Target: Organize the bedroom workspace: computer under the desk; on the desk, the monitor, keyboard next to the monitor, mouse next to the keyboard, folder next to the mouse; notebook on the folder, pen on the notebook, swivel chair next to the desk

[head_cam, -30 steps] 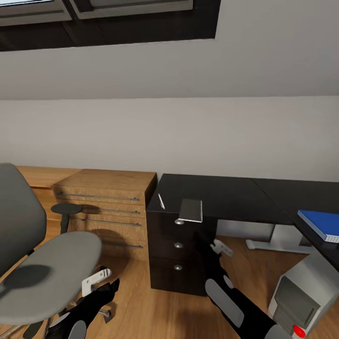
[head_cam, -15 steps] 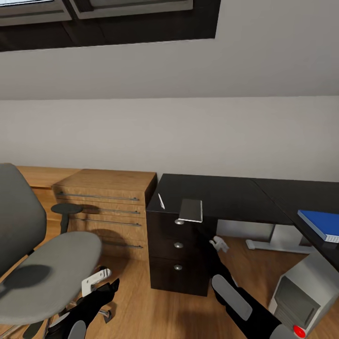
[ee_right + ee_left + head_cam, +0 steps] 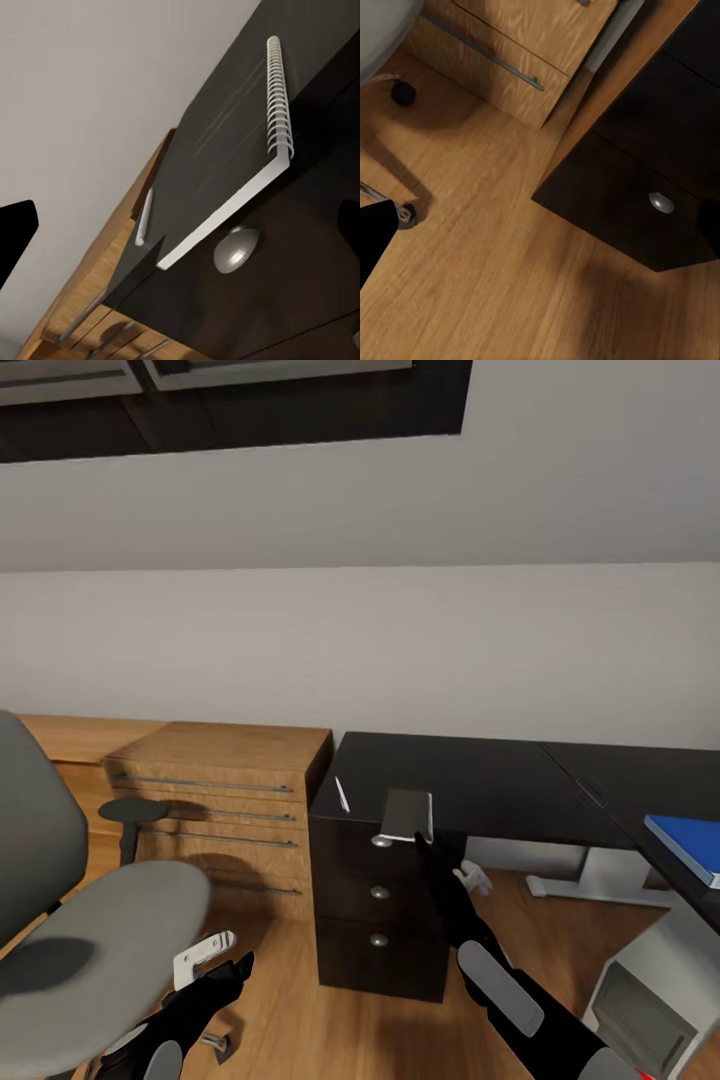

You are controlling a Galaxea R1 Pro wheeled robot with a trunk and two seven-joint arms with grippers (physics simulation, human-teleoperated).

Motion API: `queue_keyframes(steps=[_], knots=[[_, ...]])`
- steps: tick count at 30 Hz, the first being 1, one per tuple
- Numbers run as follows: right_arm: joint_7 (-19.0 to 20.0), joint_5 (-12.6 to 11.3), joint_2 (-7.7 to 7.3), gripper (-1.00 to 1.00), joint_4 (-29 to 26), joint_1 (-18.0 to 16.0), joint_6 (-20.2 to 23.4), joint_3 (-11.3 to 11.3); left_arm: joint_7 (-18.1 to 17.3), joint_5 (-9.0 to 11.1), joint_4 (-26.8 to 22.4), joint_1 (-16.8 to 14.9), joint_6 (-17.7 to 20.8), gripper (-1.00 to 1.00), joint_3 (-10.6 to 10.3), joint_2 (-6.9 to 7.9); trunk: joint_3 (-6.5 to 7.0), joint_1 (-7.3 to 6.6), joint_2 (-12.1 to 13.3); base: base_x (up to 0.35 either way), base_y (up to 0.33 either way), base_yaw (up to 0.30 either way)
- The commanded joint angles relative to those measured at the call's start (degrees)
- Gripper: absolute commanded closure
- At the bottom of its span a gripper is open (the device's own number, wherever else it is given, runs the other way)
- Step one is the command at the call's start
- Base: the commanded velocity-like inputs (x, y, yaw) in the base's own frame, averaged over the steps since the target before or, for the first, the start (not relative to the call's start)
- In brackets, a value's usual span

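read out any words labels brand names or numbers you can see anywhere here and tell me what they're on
No readable text in any view.
Notebook on the desk: dark plain cover, no title.
Blue folder: blank.
Computer: no badge legible.
Pen: too small to show any print.
Drawer knobs: bare metal.

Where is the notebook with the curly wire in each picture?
Head view: the notebook lies on the front edge of the black drawer unit, sticking out over it, just right of the pen.
Right wrist view: seen from just above, the notebook overhangs the edge, wire spiral along one side.
Left wrist view: the notebook is not in it.
Shared landmark: the round drawer knob under the notebook, also at.
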Motion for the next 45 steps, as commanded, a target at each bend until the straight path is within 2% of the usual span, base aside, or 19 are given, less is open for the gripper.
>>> queue_keyframes(steps=[1,5,13,18,29,45], knots=[[0.3,-0.6,-0.07,-1.00,0.1,-0.1,-0.3,0.3,0.4,0.6,-0.1,0.0,0.2,-1.00,0.0,-0.03,-0.05,0.01,0.0,0.068,0.000,0.000],[0.4,-0.9,-0.07,-1.00,0.3,-0.1,0.2,0.2,0.4,0.6,-0.1,0.0,0.2,-1.00,0.0,-0.03,-0.05,0.01,0.0,0.040,0.000,0.000],[0.4,-4.9,0.09,-1.00,2.1,-0.1,2.1,-0.3,0.5,0.7,-0.3,0.0,0.2,-1.00,0.1,-0.03,-0.05,0.01,0.0,0.009,0.000,0.000],[0.4,-5.3,0.20,-1.00,2.4,-0.1,2.3,-0.3,0.5,0.7,-0.4,0.0,0.2,-1.00,0.1,-0.10,-0.95,1.10,-2.0,0.000,0.000,0.000],[0.4,-5.4,0.33,-1.00,2.4,-0.1,2.3,-0.1,0.5,0.7,-0.4,0.0,0.1,-1.00,0.4,-0.01,-0.95,1.10,-2.0,0.005,0.001,0.000],[0.4,-5.3,0.33,-1.00,2.4,-0.1,2.3,0.1,0.4,0.7,-0.3,0.0,0.1,-1.00,0.4,0.05,-0.95,1.10,-2.0,0.105,0.041,0.000]])
